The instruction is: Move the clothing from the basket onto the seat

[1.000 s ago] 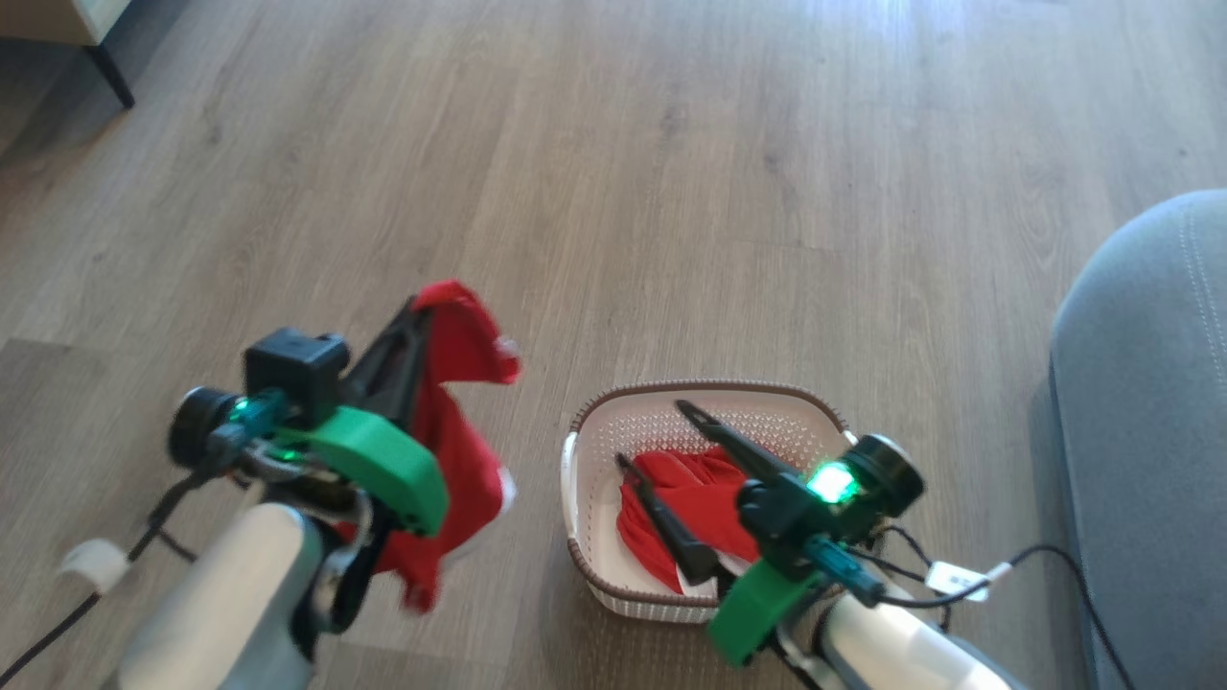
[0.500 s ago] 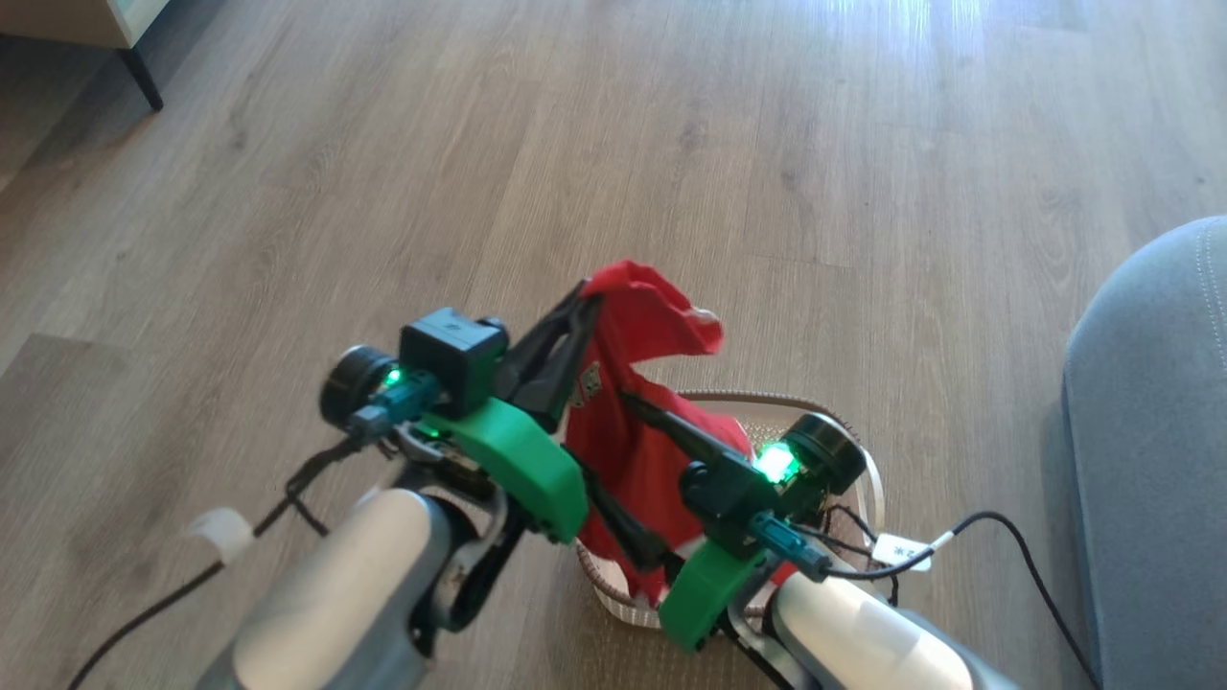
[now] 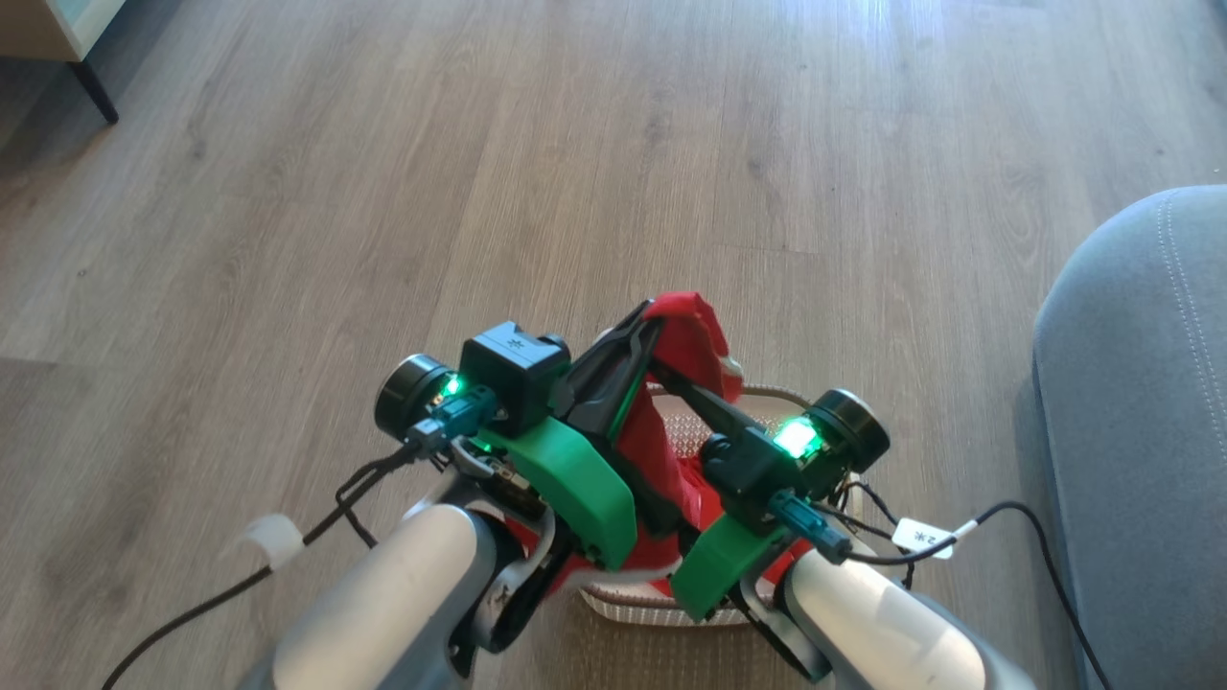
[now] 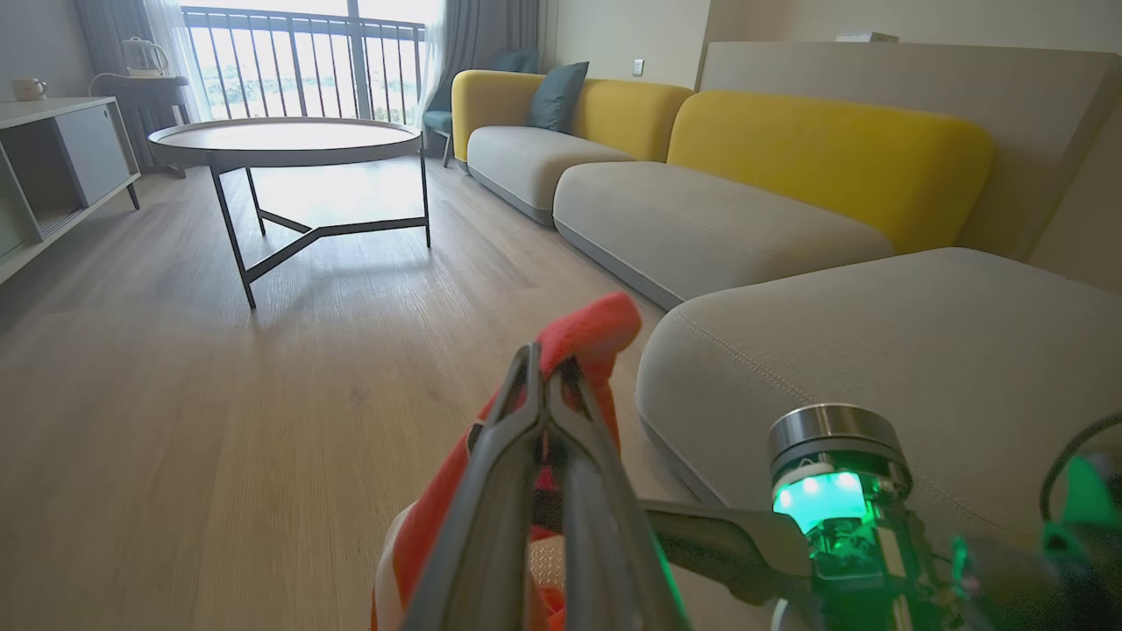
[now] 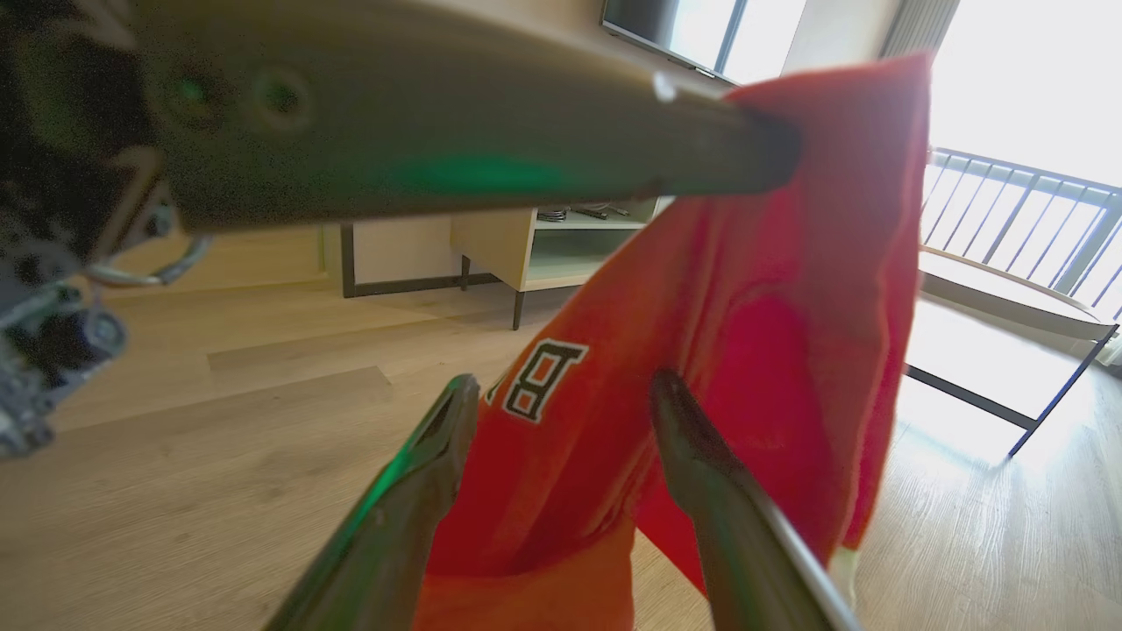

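Your left tool [image 3: 648, 331], clamped on the red garment [image 3: 695, 335], has swung from lower left to frame centre, above the basket [image 3: 623, 604]. Your right tool [image 5: 561, 386] stands apart around the hanging cloth. Carry onward to the seat [image 3: 1131, 402], right edge.

Left end effector [image 3: 650, 324] pinched shut — right end effector [image 5: 565, 386] spread wide, close beside it.

Living room, daylit from the balcony side.
Light wood-plank floor [image 4: 175, 421]; round dark-legged table [image 4: 285, 140] before a railed window [image 4: 298, 53] with grey curtains [image 4: 478, 35]; long sofa [image 4: 824, 149] with yellow backrests and a blue-grey cushion [image 4: 557, 95] along a beige wall [image 4: 631, 26]; low open cabinet [image 4: 61, 149] opposite. Glare on the floor under the table.
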